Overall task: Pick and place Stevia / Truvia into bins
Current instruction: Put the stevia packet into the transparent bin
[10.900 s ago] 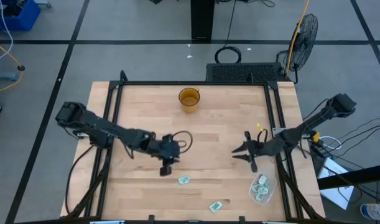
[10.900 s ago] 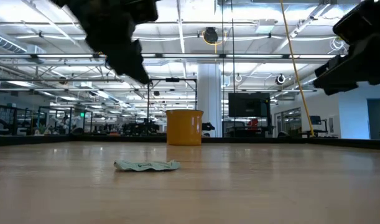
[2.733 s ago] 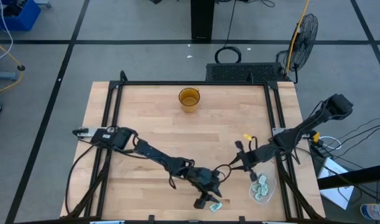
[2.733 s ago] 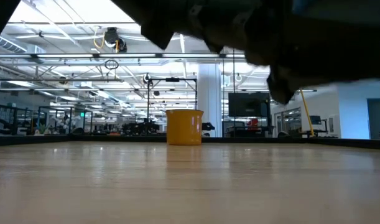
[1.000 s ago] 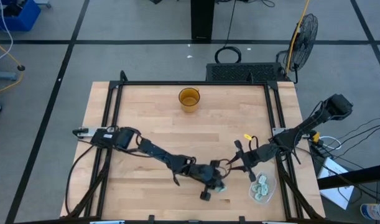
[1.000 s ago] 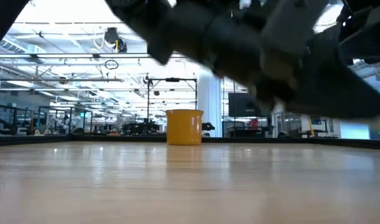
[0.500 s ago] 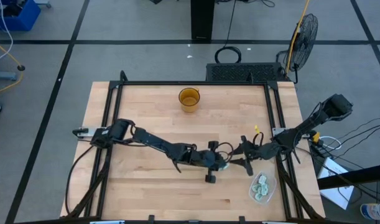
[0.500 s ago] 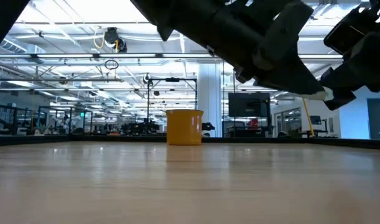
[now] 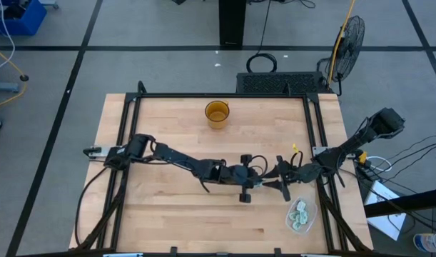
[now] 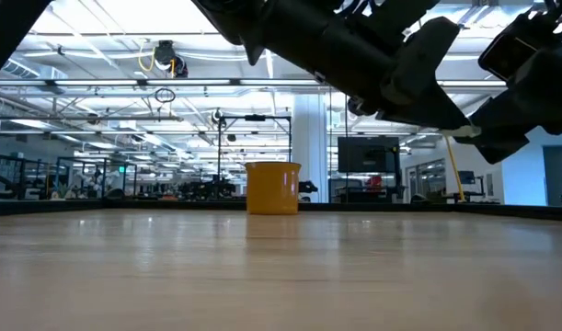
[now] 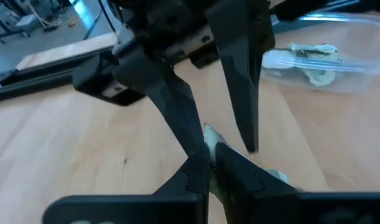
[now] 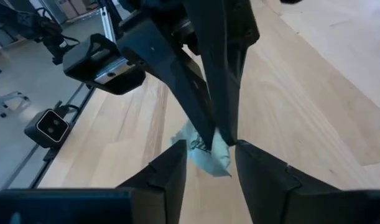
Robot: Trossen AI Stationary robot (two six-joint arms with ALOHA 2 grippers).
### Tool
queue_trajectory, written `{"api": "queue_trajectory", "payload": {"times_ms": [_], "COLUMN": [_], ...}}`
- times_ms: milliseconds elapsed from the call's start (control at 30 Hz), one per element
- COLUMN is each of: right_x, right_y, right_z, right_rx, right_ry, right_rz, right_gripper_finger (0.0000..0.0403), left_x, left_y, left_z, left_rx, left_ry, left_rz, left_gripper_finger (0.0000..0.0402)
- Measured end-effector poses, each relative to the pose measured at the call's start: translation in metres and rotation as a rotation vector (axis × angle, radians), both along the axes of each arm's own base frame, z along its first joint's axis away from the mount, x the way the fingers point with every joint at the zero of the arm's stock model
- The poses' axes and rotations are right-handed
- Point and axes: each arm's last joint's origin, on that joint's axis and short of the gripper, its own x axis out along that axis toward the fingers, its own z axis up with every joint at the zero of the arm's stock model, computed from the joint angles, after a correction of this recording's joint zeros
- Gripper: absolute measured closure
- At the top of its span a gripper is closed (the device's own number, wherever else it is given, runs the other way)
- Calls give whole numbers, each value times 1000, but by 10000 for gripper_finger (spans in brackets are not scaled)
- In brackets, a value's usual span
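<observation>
Near the middle of the high view, a little right of centre, the left gripper [image 9: 255,183] and the right gripper [image 9: 275,180] meet tip to tip above the wooden table [image 9: 168,135]. The left gripper's fingers are pinched shut on a pale green and white sachet [image 12: 205,150], which hangs from their tips in the right wrist view. The right gripper's fingers [image 12: 168,171] stand apart on either side of that sachet (whether they touch it cannot be told).

Half a second ago the left gripper sat slightly lower in the high view; it has since edged up and right toward the right gripper. A second ago it was lower still, near the bottom centre of the table, where the sachet was 2.7 seconds back.

At the lower right of the high view the clear round tub [image 9: 300,215] holds several more sachets, also seen in the upper right of the left wrist view. The amber cup [image 9: 217,113] stands at the upper centre of the table, well apart from both grippers, unmoved.
</observation>
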Motion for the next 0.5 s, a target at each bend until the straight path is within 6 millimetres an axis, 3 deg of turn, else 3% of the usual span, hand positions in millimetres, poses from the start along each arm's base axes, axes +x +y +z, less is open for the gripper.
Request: {"api": "queue_trajectory", "payload": {"times_ms": [367,500], "right_x": [0,1], "right_y": [-2,-4], "right_z": [-1,-2], "right_rx": [-8,-16], "right_ry": [10,22], "right_rz": [-11,-18], "right_gripper_finger": [384,390], "left_x": [0,0], "left_y": [0,0], "left_z": [0,0], "left_rx": [33,24], "left_ry": [-1,-1], "left_rz": [-12,-6], "left_gripper_finger": [351,351]}}
